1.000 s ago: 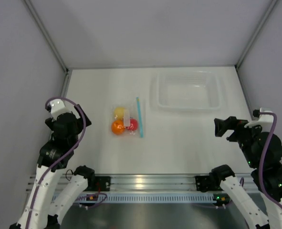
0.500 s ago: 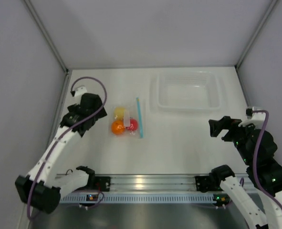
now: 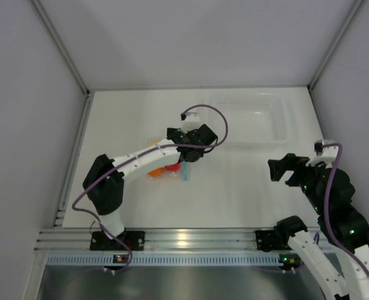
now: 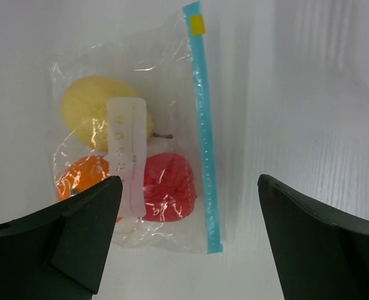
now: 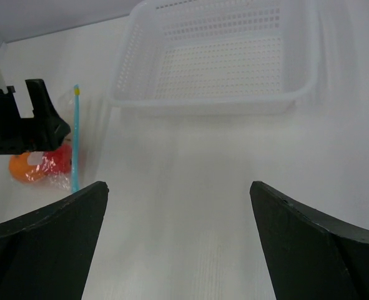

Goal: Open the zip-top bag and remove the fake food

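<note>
Swinging in from the table's left side, the left gripper [image 4: 190, 181] has come over the small clear crinkly zip-top bag [image 4: 140, 144], its jaws spread wide and holding nothing. The bag lies flat and zipped near the middle of the white table [image 3: 234, 187]. Its light blue zip strip [image 4: 204, 137] runs along its 3 o'clock edge in the left wrist view. Inside, the yellow pear-shaped plastic fruit [image 4: 90, 109] sits at 11 o'clock, the round orange fruit [image 4: 84, 178] at 7 and the round red fruit [image 4: 168, 187] at 5, with a white label [image 4: 127, 156] over them. The clear perforated rectangular tray [image 3: 278, 125] lies at 2 o'clock from the bag. The right gripper [image 5: 178, 186] hangs well apart at 3 o'clock, jaws wide, empty.
</note>
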